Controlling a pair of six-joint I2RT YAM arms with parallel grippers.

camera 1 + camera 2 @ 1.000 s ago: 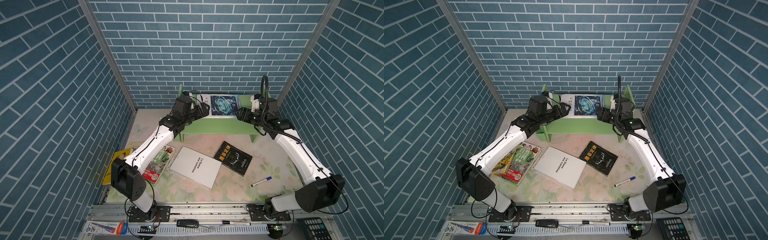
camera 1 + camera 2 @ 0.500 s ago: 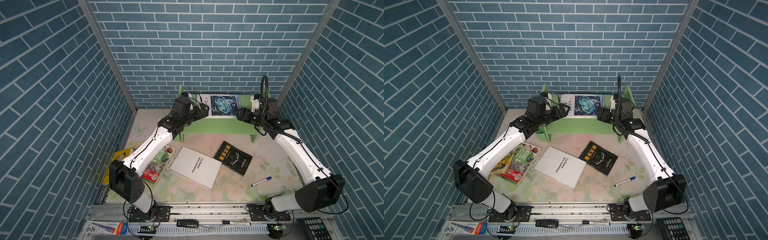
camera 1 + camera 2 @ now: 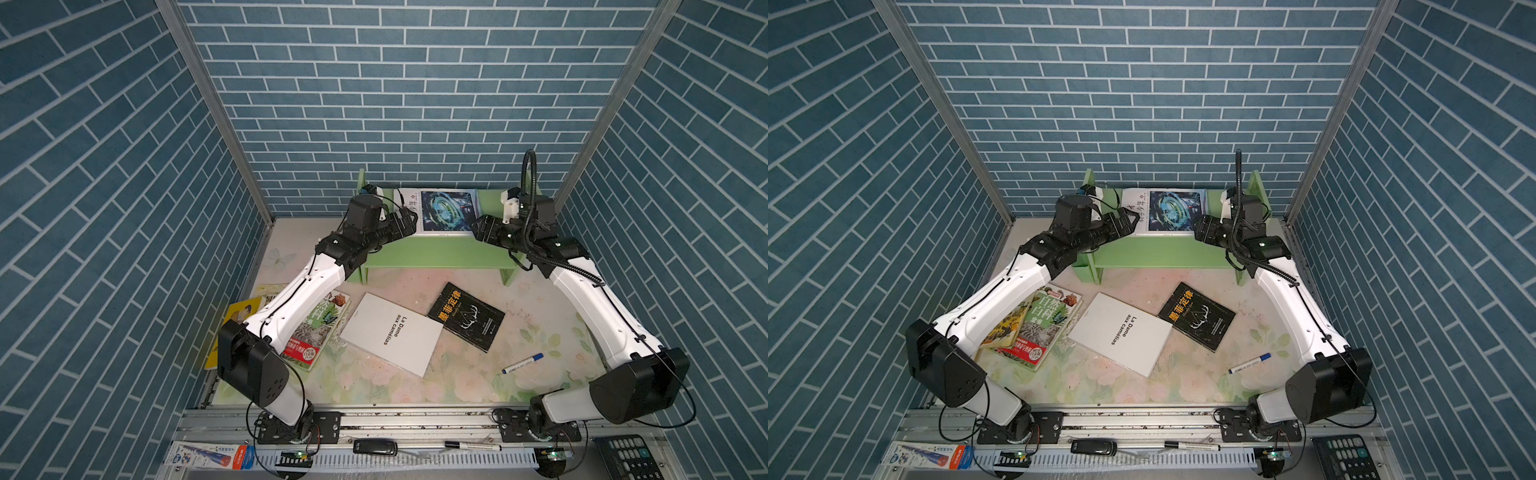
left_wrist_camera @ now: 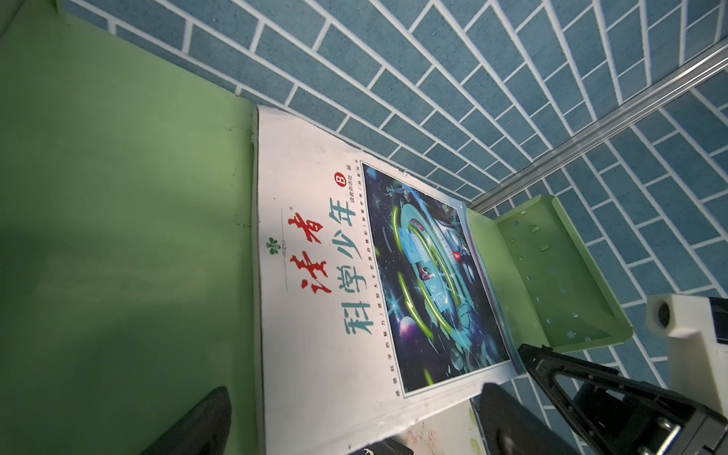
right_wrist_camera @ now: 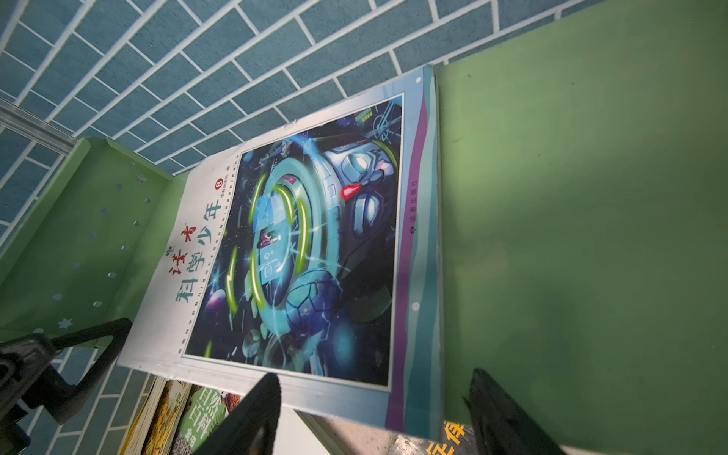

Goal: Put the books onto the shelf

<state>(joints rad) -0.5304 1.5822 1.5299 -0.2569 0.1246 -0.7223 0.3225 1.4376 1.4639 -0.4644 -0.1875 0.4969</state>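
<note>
In both top views, sci-fi book (image 3: 446,212) flat atop far shelf (image 3: 436,253), long axis left-right, flanked by left gripper (image 3: 410,222) and right gripper (image 3: 478,228), both spread apart, clamping nothing.

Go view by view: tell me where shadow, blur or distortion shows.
Both top views: evenly lit, sharp; the wide lens splays the brick walls. Left wrist view: shadow dims the shelf beside the sharp sci-fi book; the close left gripper is blurred. Right wrist view: the right gripper blurs likewise, shadow patches the shelf.
</note>
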